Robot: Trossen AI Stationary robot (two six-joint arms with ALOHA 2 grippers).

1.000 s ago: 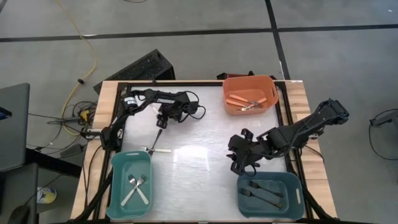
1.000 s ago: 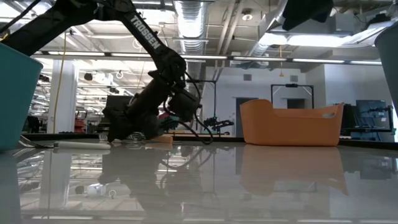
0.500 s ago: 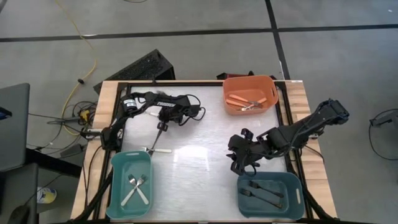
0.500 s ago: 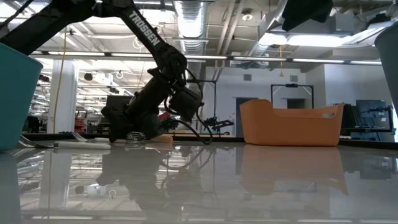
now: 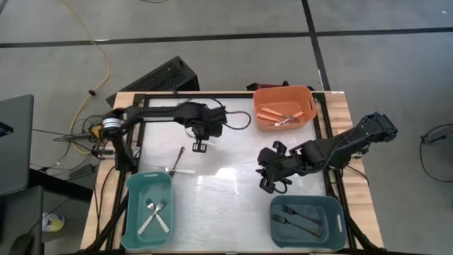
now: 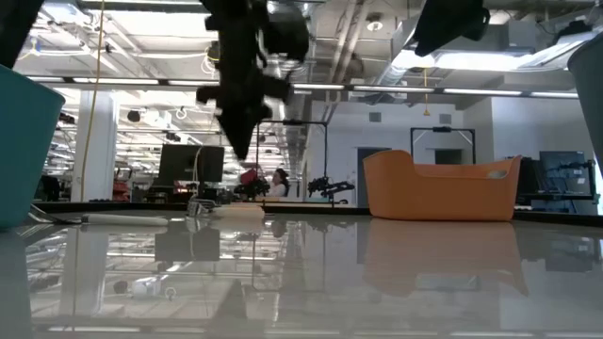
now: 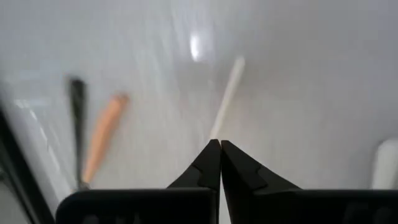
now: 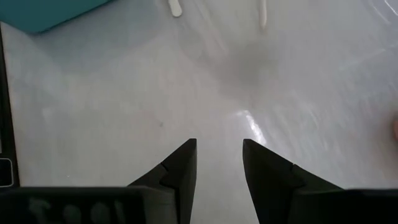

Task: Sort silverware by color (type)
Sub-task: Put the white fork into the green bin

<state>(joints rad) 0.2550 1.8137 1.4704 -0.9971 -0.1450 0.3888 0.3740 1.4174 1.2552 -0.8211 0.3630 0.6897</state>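
Left gripper point(image 5: 200, 146) hangs raised over the far left part of the pale glossy table point(image 5: 226, 191), its two dark fingers pressed tightly together; whether anything thin is pinched between them cannot be told. At the near left corner, a light teal plastic bin point(image 5: 129, 212) already holds two white-handled forks. Just beyond that bin, and a little to the left of the left gripper, a few loose pieces of silverware point(image 5: 179, 161) lie unsorted on the table. The left wrist view shows a black handle point(image 7: 76, 118), an orange handle point(image 7: 104, 140) and a white handle point(image 7: 227, 93) there. Further right, the right gripper point(image 5: 272, 180) waits high over the table with its fingers apart and nothing between them. At the far right, an orange plastic bin point(image 5: 284, 90) contains orange-handled pieces point(image 5: 272, 113). At the near right, a darker blue-teal plastic bin point(image 5: 308, 200) contains black-handled pieces point(image 5: 301, 218). Most of the sorting looks done, with only the small loose cluster left to place.
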